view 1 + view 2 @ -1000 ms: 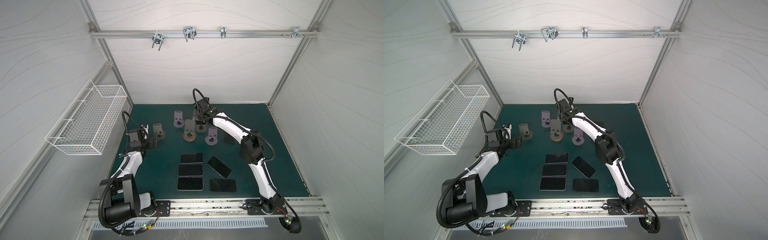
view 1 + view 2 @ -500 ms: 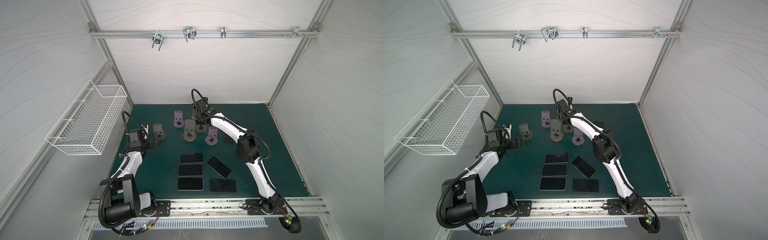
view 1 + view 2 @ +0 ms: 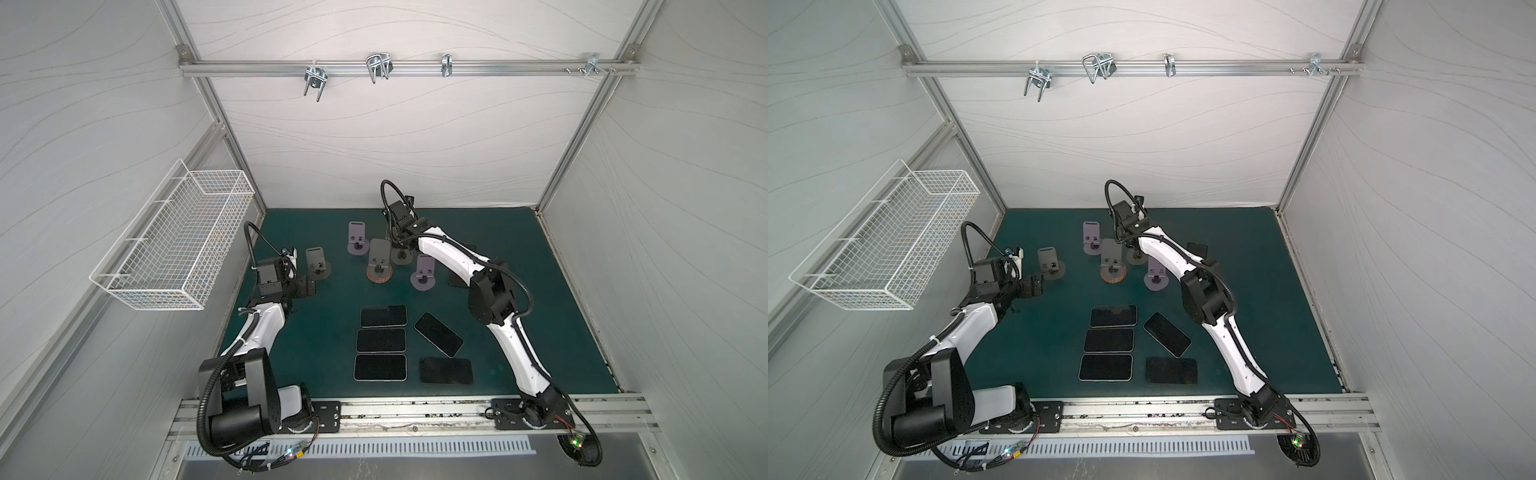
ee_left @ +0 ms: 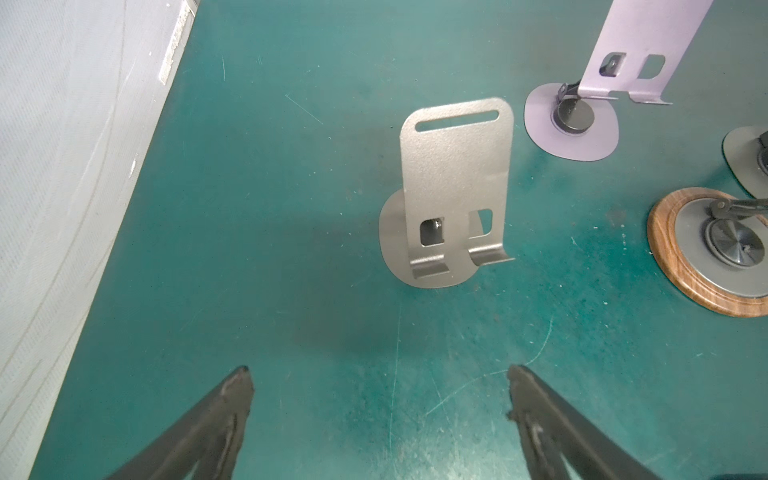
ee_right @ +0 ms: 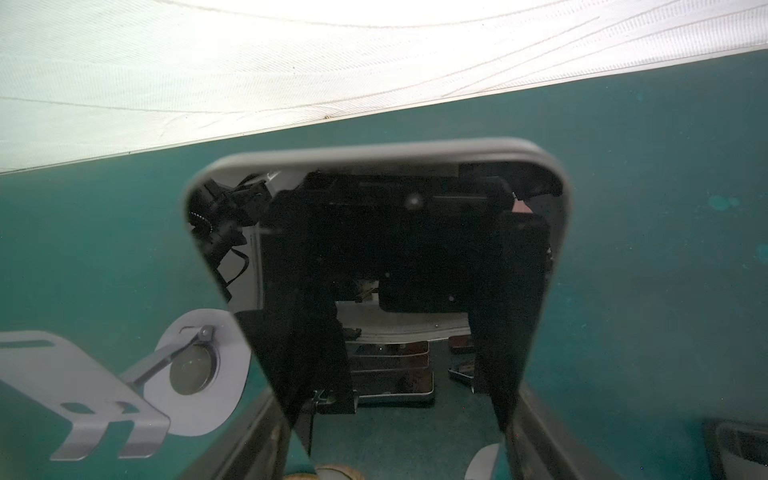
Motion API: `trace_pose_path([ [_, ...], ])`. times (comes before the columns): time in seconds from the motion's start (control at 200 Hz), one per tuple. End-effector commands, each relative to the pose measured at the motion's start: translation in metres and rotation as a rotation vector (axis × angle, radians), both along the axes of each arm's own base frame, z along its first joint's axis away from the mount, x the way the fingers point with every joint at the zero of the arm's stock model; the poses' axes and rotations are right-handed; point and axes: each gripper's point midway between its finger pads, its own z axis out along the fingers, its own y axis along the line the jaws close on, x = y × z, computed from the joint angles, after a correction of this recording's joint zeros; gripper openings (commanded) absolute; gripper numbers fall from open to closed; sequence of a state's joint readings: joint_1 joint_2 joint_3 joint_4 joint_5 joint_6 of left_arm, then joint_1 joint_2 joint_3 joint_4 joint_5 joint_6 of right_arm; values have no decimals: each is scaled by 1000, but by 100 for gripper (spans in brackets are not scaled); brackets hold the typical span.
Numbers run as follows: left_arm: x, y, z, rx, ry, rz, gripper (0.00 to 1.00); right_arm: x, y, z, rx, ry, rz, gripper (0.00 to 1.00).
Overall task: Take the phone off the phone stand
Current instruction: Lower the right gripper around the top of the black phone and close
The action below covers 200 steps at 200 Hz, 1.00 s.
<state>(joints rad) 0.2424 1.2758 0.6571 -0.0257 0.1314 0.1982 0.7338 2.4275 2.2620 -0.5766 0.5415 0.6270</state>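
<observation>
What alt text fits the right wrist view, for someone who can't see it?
A phone with a dark, glossy screen fills most of the view, gripped at its two side edges by the right pincer. An empty lilac stand sits beside it on the green mat, with the white wall behind.

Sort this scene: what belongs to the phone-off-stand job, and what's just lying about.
In the job: right hand, shut on the phone; the grey stand beneath it.
Lying about: flat phones; four empty stands; wire basket; left hand, open.
</observation>
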Motion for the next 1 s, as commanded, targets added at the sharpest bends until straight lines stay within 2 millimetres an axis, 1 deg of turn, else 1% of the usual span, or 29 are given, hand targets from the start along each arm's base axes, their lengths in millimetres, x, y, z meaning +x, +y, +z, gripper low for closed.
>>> trace_pose_path([
  [0.0,7,2,10,9,-34,-10,97,1,4,9,14,-25,-7,71],
  [0.3,8,1,10,7,-30,-11,96,-1,4,24,23,-50,0,67],
  [0.395,8,1,9,6,-29,-11,96,-1,3,32,25,-66,2,67],
  [0.66,8,0,9,4,-27,-20,96,-2,2,58,41,-108,13,64],
  [0.996,7,-1,9,3,-32,-25,96,-7,-7,84,54,-143,8,62],
])
